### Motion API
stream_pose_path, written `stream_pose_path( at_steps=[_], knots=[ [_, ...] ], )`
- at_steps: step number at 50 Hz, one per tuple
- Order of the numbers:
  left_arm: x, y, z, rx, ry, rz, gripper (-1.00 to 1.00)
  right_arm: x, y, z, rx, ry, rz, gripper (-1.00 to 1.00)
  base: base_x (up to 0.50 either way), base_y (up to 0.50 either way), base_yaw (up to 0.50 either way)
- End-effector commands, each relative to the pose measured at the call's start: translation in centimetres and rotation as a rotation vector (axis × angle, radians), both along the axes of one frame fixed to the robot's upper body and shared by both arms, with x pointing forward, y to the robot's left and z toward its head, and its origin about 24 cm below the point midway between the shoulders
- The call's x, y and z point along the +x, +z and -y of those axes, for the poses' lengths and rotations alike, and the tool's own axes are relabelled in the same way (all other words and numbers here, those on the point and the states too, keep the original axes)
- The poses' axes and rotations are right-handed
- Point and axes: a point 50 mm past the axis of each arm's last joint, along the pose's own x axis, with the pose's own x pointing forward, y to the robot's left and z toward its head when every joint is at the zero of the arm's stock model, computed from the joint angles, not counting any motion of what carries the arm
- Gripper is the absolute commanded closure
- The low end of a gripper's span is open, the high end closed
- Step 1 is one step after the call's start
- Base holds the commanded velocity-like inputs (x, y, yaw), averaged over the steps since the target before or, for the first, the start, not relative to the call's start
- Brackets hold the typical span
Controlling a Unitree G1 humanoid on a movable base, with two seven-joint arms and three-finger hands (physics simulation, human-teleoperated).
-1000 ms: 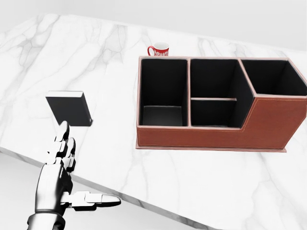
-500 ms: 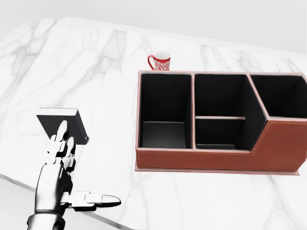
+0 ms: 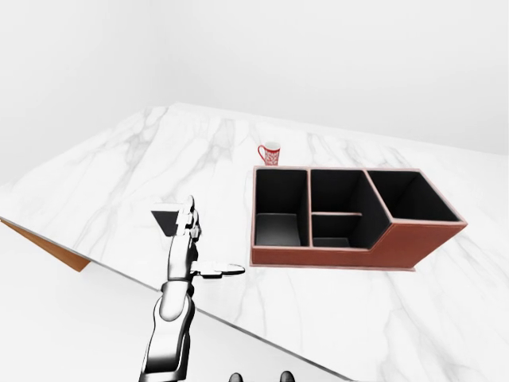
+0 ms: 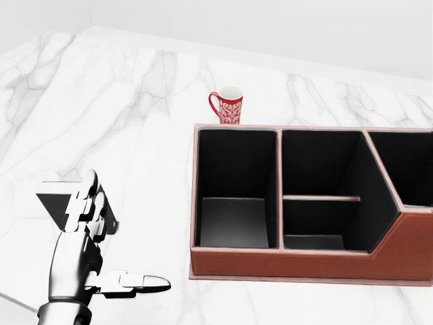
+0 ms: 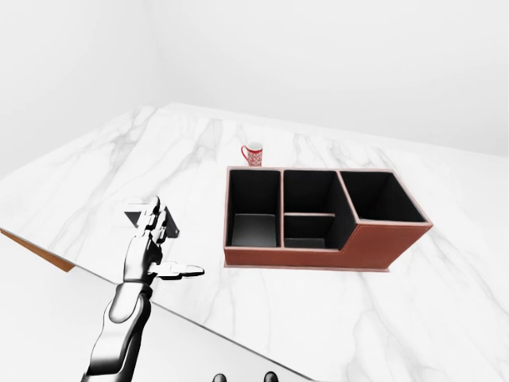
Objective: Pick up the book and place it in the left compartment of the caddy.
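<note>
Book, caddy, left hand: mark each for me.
book [image 4: 51,201], head view, dark cover left of the fingers
caddy [image 4: 298,264], head view, brown lower wall
left hand [image 4: 76,254], head view, back of the hand

Book [image 4: 57,203] left of caddy [image 4: 298,263]

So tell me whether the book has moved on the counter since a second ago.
Cannot tell. The camera moved: book, caddy and mug all slid down the head view together.
</note>
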Motion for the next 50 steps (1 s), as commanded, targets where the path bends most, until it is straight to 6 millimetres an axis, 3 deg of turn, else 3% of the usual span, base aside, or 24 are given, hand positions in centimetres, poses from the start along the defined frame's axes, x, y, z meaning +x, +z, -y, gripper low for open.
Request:
stream_pose_path(
  at_steps=[1, 34, 44, 50],
  knots=[
    [-0.1, 0.0, 0.0, 0.001, 0.000, 0.002, -1.00, 0.1, -0.1, 0.1, 0.003, 0.001, -0.005, -1.00, 0.23, 0.09, 0.00],
    [-0.1, 0.3, -0.2, -0.008, 0.016, 0.008, -1.00, 0.1, 0.0, 0.0, 0.007, 0.004, 0.008, -1.00, 0.22, 0.08, 0.00],
    [-1.1, 2.0, -0.3, 0.036, 0.039, 0.123, -1.00, 0.0, 0.0, 0.0, 0.006, 0.010, 0.007, -1.00, 0.00, 0.00, 0.00],
    [-1.2, 2.6, -1.1, 0.069, 0.137, 0.152, -1.00, -0.1, 0.1, 0.0, 0.001, 0.004, 0.008, -1.00, 0.00, 0.00, 0.00]
  ],
)
